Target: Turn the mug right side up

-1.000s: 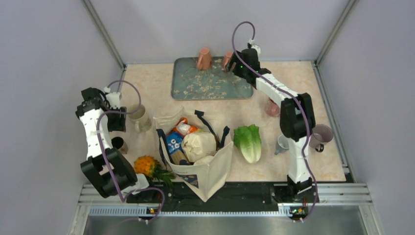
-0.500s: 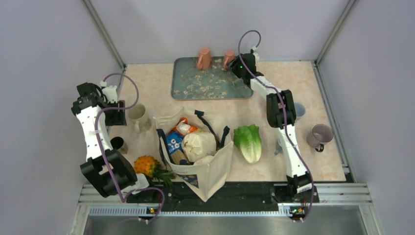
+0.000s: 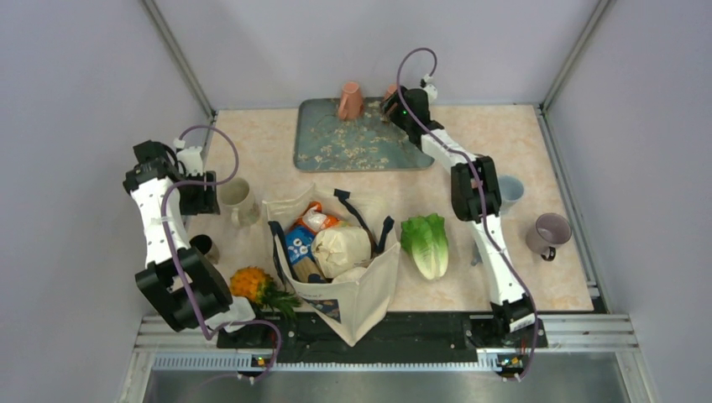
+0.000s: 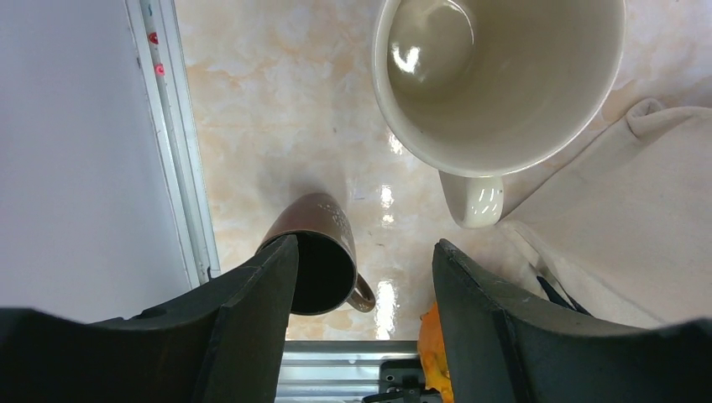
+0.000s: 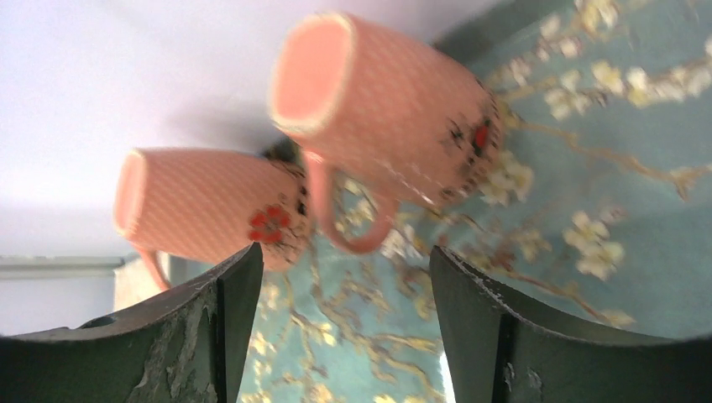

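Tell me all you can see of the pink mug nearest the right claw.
The mug is pink, finely textured, ceramic by its look, with a band of red and dark flowers by its rim. It stands upside down, rim on the blue flowered tray, base up, its loop handle facing the open right claw, which does not touch it.

Table (image 3: pixel 546 151): marble-look top. Floral tray (image 3: pixel 361 151) far centre. Cream mug (image 3: pixel 238 200) far left, mouth up, its handle beside the canvas tote bag (image 3: pixel 369 294). Dark brown mug (image 3: pixel 202 246) by the left rail. Tote is packed with groceries. Pineapple (image 3: pixel 250 283) is against its left side and lettuce (image 3: pixel 427 243) just to its right. Blue mug (image 3: pixel 510 190) and mauve mug (image 3: pixel 552 231) on the right, apart.
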### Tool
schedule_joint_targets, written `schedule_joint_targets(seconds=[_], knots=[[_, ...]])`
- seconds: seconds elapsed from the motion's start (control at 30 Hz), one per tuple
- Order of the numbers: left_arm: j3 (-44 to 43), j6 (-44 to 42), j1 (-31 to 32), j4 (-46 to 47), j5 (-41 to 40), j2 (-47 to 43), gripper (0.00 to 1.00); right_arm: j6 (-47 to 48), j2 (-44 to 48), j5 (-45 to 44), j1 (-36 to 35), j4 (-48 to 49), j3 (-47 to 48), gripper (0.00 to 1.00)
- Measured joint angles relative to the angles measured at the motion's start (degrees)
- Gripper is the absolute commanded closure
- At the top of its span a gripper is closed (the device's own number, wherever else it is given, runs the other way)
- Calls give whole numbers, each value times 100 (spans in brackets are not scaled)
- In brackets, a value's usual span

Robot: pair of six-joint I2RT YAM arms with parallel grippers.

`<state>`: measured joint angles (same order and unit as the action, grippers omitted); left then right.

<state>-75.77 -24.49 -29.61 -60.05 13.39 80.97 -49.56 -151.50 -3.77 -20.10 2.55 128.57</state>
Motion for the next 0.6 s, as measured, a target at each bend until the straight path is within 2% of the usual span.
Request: schedule_joint_targets(seconds=[0.27,0.6], knots=[[-11,2,0,4,105,35,35,-111,-363,-855,-85,-234,1191,28],[-144,17,0,4,229,229,35,140,-608,-1624,-111,-632,1309,32]])
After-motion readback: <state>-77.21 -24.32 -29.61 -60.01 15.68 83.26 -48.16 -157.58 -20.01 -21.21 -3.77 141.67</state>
